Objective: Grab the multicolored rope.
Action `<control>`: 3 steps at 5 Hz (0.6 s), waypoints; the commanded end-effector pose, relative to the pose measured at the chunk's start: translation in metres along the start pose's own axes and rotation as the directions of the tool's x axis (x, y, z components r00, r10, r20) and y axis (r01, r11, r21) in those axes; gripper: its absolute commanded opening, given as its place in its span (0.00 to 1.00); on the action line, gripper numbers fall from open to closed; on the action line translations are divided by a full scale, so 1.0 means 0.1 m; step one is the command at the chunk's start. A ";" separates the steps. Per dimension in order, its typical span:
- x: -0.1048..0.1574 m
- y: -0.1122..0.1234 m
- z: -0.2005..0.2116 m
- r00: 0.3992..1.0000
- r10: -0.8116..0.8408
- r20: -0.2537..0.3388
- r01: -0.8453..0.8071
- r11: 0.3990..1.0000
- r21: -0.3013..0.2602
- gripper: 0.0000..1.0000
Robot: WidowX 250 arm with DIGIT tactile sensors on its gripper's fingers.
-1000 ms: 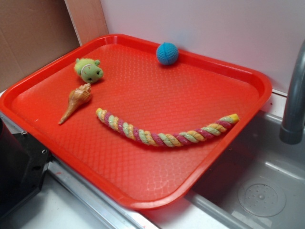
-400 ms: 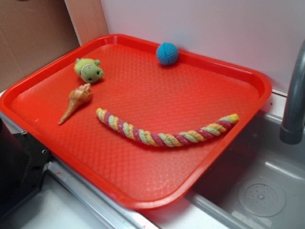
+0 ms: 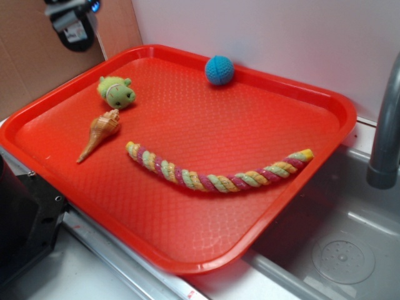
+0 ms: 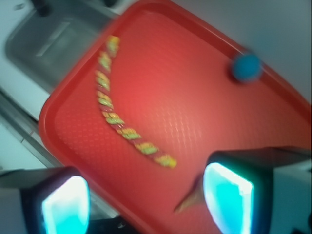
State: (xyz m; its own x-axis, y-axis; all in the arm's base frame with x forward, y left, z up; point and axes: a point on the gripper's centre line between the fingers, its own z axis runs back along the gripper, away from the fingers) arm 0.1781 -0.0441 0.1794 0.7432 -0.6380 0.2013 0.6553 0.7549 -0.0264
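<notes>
The multicolored rope point(image 3: 219, 174), twisted in pink, yellow and pale green, lies in a shallow curve across the front half of the red tray point(image 3: 187, 256). The wrist view, blurred, shows the rope point(image 4: 119, 121) running down the tray point(image 4: 58, 122). My gripper point(image 3: 74, 25) shows at the top left corner of the exterior view, high above the tray's far left rim and far from the rope. In the wrist view the gripper point(image 4: 146, 200) stands open, its two glowing pads wide apart with nothing between them.
On the tray's left lie a fuzzy green plush toy point(image 3: 116, 91) and a tan cone shell point(image 3: 99, 132); a blue ball point(image 3: 219, 69) sits at the back rim. A steel sink point(image 3: 340, 250) with a grey faucet point(image 3: 386, 125) is at right, a black block point(image 3: 22, 219) at front left.
My gripper has come into the exterior view at the top left corner. The rope and the other toys have not moved.
</notes>
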 end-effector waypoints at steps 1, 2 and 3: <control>0.20 0.00 -0.50 0.959 -0.282 0.007 0.282 0.958 -0.050 1.00; 0.20 -0.07 -0.76 0.916 -0.402 -0.011 0.401 0.914 -0.069 1.00; 0.12 -0.15 -1.04 0.874 -0.485 -0.015 0.480 0.870 -0.111 1.00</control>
State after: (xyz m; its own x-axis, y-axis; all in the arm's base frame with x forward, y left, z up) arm 0.1943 -0.0732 0.0731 0.3637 -0.9183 0.1564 0.9315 0.3578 -0.0653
